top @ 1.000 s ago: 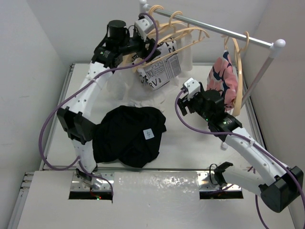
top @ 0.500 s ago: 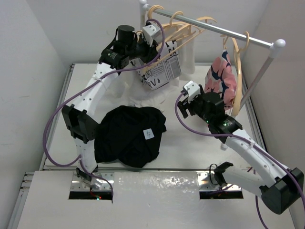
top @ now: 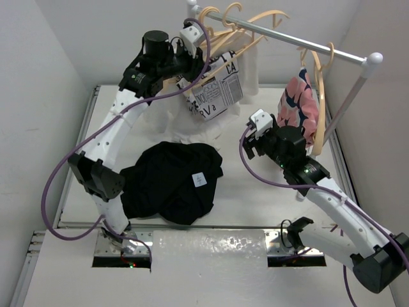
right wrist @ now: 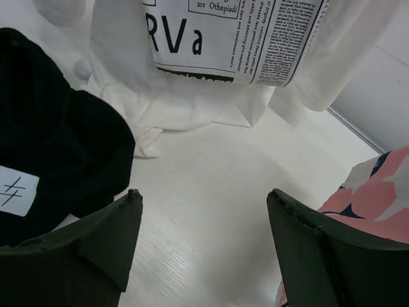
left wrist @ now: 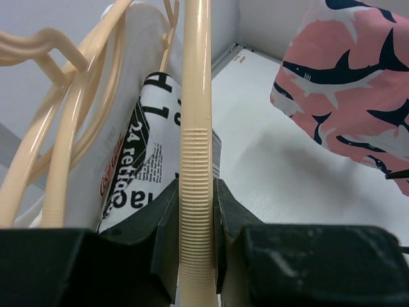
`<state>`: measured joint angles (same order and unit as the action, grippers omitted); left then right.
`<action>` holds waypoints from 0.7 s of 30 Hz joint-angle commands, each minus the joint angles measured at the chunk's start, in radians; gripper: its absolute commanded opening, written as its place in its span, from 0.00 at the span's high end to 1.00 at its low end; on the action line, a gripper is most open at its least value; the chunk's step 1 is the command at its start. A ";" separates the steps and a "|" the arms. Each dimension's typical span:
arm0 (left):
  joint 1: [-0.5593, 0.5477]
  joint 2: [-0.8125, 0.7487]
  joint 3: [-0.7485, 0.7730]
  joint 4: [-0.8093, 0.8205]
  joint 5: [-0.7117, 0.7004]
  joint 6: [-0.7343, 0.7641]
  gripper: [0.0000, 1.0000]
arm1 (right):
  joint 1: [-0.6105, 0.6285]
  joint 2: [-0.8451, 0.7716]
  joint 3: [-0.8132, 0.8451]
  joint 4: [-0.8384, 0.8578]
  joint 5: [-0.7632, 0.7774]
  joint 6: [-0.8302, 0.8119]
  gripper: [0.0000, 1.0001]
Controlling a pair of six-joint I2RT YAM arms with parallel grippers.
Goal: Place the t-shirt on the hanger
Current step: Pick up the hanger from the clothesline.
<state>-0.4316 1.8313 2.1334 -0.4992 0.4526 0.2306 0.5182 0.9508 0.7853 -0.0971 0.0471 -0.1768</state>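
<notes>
The t-shirt (top: pixel 172 182) lies crumpled in a dark heap on the white table (top: pixel 255 192), nearest the arms' bases and just beside the left arm's lower links, with its small white label (top: pixel 200 180) facing up on the right side of the heap. It touches no hanger and neither gripper. A little farther in and to the right, the right gripper (right wrist: pixel 204 195) hovers above bare tabletop with its fingers (right wrist: pixel 96 243) spread wide and nothing between them; its wrist view shows the edge of the black fabric on one side and a corner of the pink-and-navy garment (top: pixel 300 105) on the other, both apart from the fingers. Farther back, the left arm reaches high up to the clothes rack, where the left gripper (left wrist: pixel 196 211) is clamped on the hanger (left wrist: pixel 196 128) — the jaws press from both sides on a ribbed stretch of its pale tan bar. Close beside that bar hang several more hangers (left wrist: pixel 57 147) of the same colour, and the white newsprint-lettered garment (top: pixel 214 93) drapes just below and behind them, its hem hanging above the table. At the far end the metal rail (top: pixel 300 41) runs slanting to the right — the pink-and-navy garment hangs from it near its right end, well apart from the left gripper. Which hook on the rail belongs to the gripped hanger cannot be told.
</notes>
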 commanded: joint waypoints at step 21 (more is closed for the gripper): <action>-0.006 -0.524 -0.693 -0.028 -0.016 0.361 1.00 | -0.004 -0.066 0.180 -0.228 -0.277 -0.135 0.22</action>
<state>-0.4316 1.3891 1.4616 -0.5297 0.3859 0.5041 0.5182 0.8978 0.9051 -0.2955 -0.1776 -0.2760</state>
